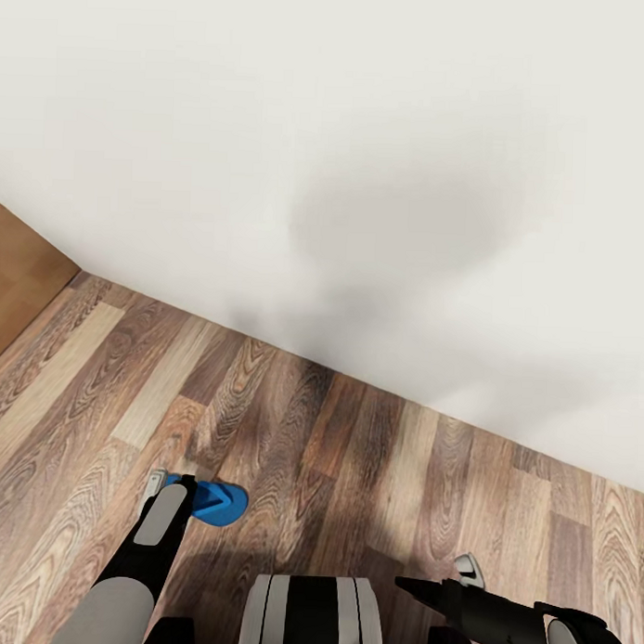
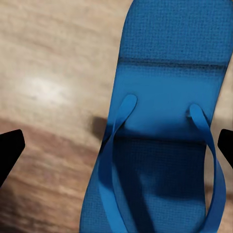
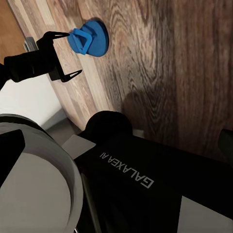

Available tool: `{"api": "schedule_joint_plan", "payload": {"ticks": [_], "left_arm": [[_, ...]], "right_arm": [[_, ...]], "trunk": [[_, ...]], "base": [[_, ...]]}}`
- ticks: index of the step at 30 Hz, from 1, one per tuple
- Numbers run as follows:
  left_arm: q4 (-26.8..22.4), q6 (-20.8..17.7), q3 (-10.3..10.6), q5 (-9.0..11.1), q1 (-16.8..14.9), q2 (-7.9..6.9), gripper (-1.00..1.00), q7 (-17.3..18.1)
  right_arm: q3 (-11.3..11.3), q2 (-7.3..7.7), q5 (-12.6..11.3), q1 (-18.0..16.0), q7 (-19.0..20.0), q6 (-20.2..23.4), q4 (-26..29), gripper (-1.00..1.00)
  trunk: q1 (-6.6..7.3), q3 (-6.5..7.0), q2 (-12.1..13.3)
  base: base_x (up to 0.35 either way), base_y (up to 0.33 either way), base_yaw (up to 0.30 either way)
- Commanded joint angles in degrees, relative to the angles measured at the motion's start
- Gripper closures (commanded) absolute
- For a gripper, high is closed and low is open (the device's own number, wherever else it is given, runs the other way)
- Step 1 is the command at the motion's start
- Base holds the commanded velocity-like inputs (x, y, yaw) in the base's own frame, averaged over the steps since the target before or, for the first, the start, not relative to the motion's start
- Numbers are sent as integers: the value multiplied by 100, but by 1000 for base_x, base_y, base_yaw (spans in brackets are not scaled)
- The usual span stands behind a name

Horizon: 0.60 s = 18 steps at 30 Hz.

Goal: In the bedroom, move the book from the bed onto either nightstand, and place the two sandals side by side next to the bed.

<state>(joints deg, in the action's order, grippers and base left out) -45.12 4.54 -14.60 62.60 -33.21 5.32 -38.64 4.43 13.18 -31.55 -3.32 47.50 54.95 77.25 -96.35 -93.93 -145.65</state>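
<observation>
One bright blue sandal (image 1: 218, 502) lies flat on the wood-plank floor (image 1: 354, 472), close in front of my base. My left gripper (image 1: 172, 487) hangs just above it, open. In the left wrist view the sandal (image 2: 165, 97) and its thin straps lie below and between the two widely spread black fingertips (image 2: 9, 150). In the right wrist view the left gripper (image 3: 65, 53) stands open right at the sandal (image 3: 92, 39), apart from it. My right gripper (image 1: 413, 583) is held low on the right, open and empty. The second sandal, the book, the bed and the nightstands are out of view.
A plain white wall (image 1: 364, 175) runs across close ahead. A brown door (image 1: 17, 274) stands at the far left. My own base (image 1: 312, 614), marked GALAXEA (image 3: 126, 170), sits between the arms. Bare floor extends left and right of the sandal.
</observation>
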Motion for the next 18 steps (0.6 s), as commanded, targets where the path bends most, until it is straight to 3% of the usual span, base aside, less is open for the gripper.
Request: {"api": "schedule_joint_plan", "payload": {"ticks": [1, 18], "left_arm": [[-6, 47, -8, 58, -2, 4, -100, -4], [-6, 56, -8, 51, -2, 4, -100, 5]], "right_arm": [[5, 0, 8, -2, 22, 24, 0, -100], [5, 0, 8, -2, 22, 24, 0, -100]], "trunk": [[1, -3, -1], [1, -3, -1]], "base": [[-3, 0, 0], [3, -15, 0]]}}
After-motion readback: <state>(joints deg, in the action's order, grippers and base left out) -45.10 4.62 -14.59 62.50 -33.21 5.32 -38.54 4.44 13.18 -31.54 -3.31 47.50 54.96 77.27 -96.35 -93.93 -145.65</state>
